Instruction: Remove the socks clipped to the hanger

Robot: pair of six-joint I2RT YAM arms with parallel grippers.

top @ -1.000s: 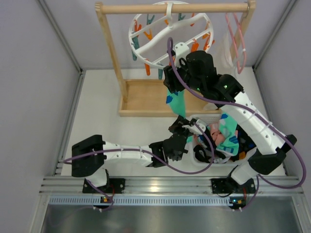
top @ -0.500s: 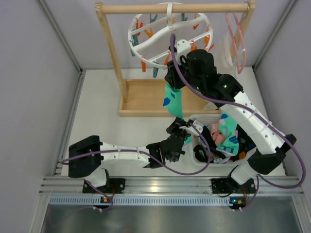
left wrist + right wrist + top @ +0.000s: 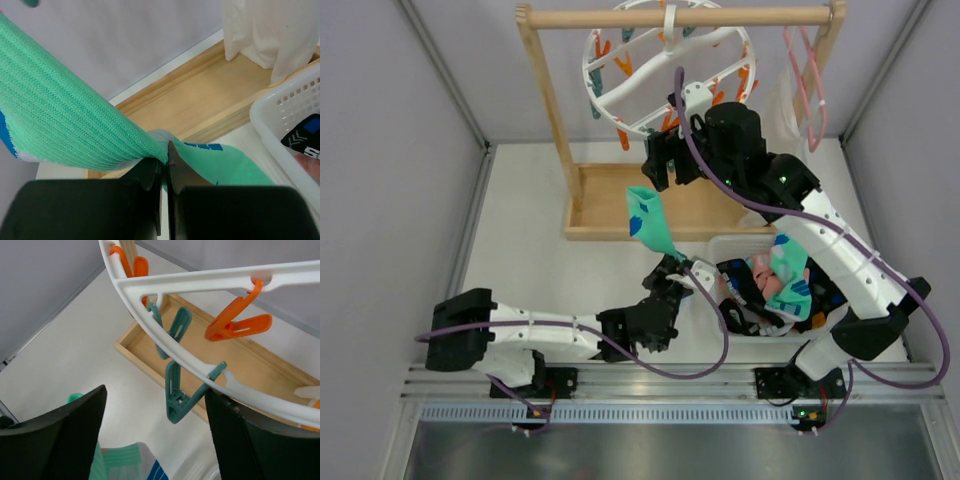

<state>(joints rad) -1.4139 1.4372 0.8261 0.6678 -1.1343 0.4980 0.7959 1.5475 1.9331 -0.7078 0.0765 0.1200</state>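
My left gripper (image 3: 669,268) is shut on a teal sock (image 3: 645,220) with white and navy patches. The sock hangs free in the air, clear of every clip. In the left wrist view the jaws (image 3: 165,150) pinch the sock's (image 3: 75,125) knit fabric. The round white hanger (image 3: 632,88) hangs from the wooden rail with orange and teal clips. My right gripper (image 3: 660,165) is open and empty just below the hanger's lower rim. In the right wrist view an empty teal clip (image 3: 175,400) hangs from the ring (image 3: 200,282) between my open fingers (image 3: 60,440).
A white basket (image 3: 735,240) with several socks (image 3: 785,270) stands under the right arm. The wooden rail frame's base tray (image 3: 610,195) lies behind the held sock. A pink wire hanger (image 3: 805,70) and a white garment (image 3: 270,30) hang at the right.
The teal sock has come off the clip and its top has dropped to the left. My left gripper has pulled left with it. The hanger has swung back.
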